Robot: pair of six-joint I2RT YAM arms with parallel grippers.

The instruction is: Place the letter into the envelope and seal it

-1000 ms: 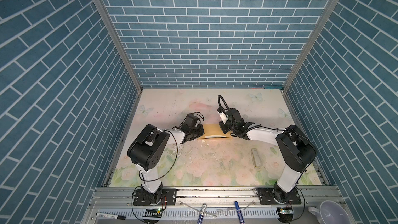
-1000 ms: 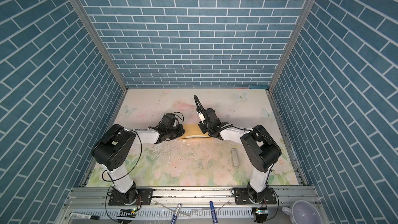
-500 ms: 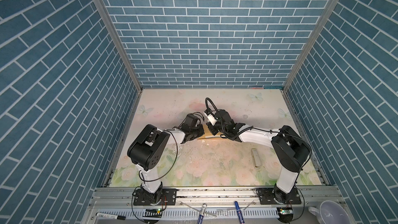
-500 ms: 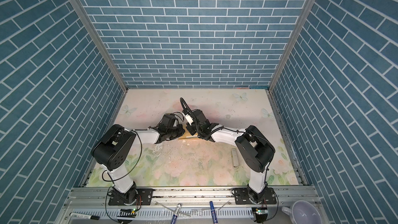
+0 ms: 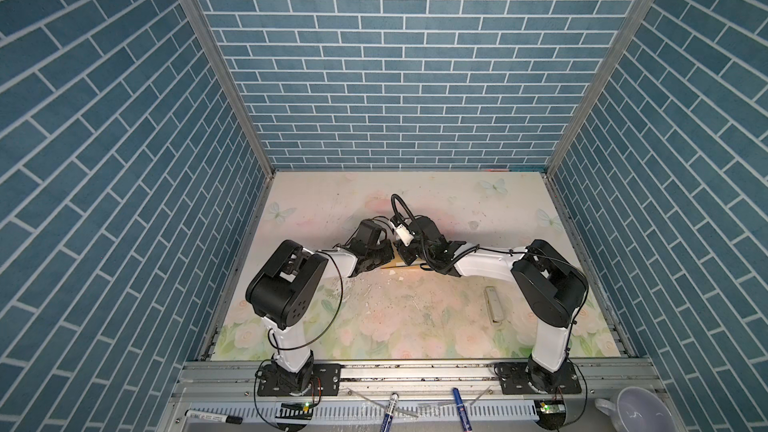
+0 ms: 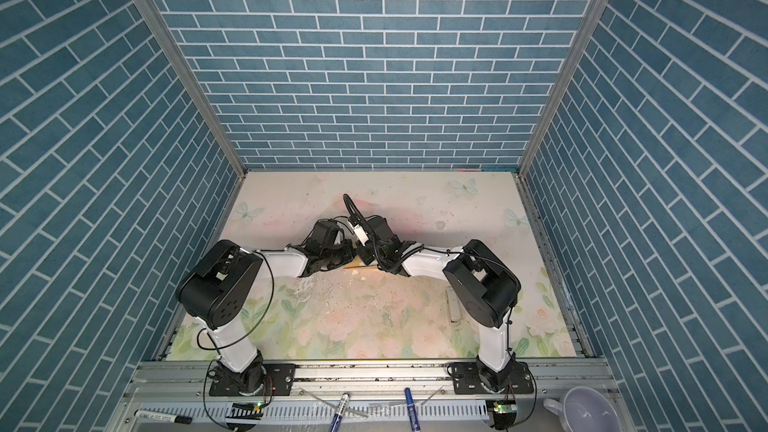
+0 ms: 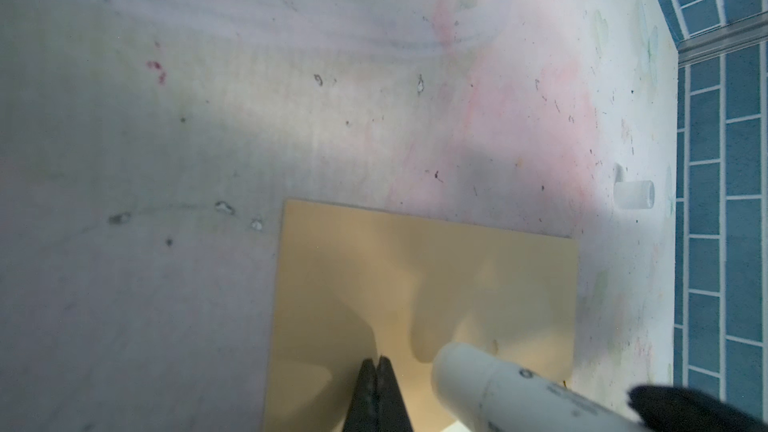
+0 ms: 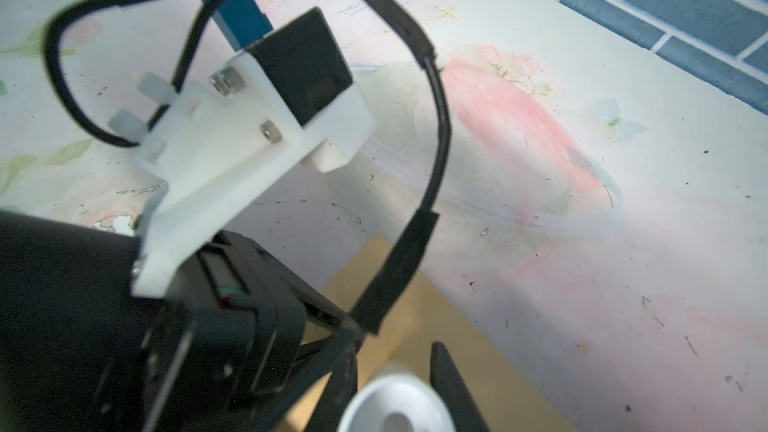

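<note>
My left tool [image 7: 377, 361] has its jaws pressed together, with the tips down on the envelope [image 7: 419, 276]. The envelope lies flat on the table [image 7: 208, 139], plain mustard side up. My right tool [image 8: 395, 374] is clamped on a white cylinder [image 8: 395, 409], one dark finger on either side of it. In the left wrist view the cylinder's rounded end hangs over the envelope just beside the left tool's tips, and I cannot tell whether it touches the paper.

From the right wrist view, the left arm's wrist camera [image 8: 299, 72] on its white mount sits close in front, and its black cable loops over the envelope's corner.

In both top views the two tools meet nose to nose near the middle of the table. Only a sliver of the envelope [image 5: 399, 263] shows beneath them.

Further out, a pale flat bar [image 5: 493, 304] lies on the floral tabletop beside the right arm, well apart from the envelope. A small translucent tube [image 7: 633, 194] rests near the blue brick wall [image 5: 395, 76]. Along the front rail are a few markers [image 5: 388, 409] and a white cup [image 5: 636, 413].
</note>
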